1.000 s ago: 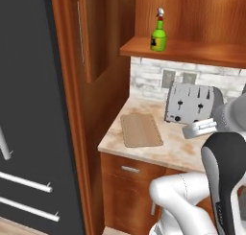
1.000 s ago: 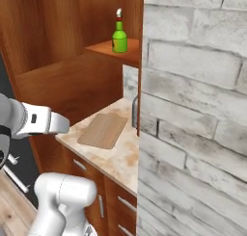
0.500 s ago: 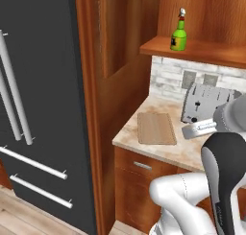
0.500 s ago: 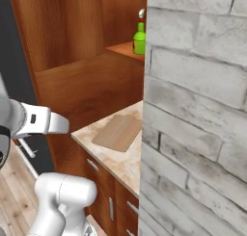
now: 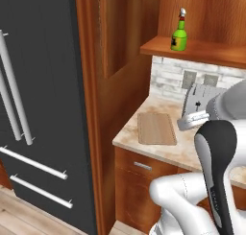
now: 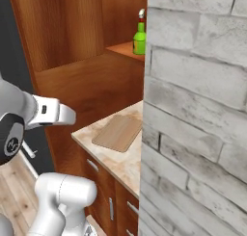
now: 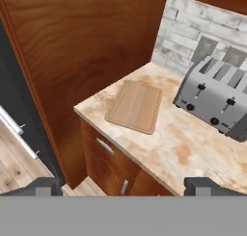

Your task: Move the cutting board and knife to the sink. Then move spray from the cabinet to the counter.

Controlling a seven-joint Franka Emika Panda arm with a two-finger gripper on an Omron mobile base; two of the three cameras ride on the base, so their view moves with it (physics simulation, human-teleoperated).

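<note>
The cutting board (image 7: 134,106) lies flat on the table (image 7: 183,148), its long axis running toward the back wall, left of the toaster (image 7: 215,100). The spray (image 5: 179,35) stands upright on the cabinet (image 5: 202,49) shelf, label unreadable. The jaws stand wide open, empty.

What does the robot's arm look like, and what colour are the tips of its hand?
The arm is made of smooth, rounded, glossy white segments, like fat tubes joined together. One long link has a shiny black panel down it, and a joint in the right base view is a dark round cap with a small pale mark. The hand ends in two small, blocky dark grey fingertips.
</note>
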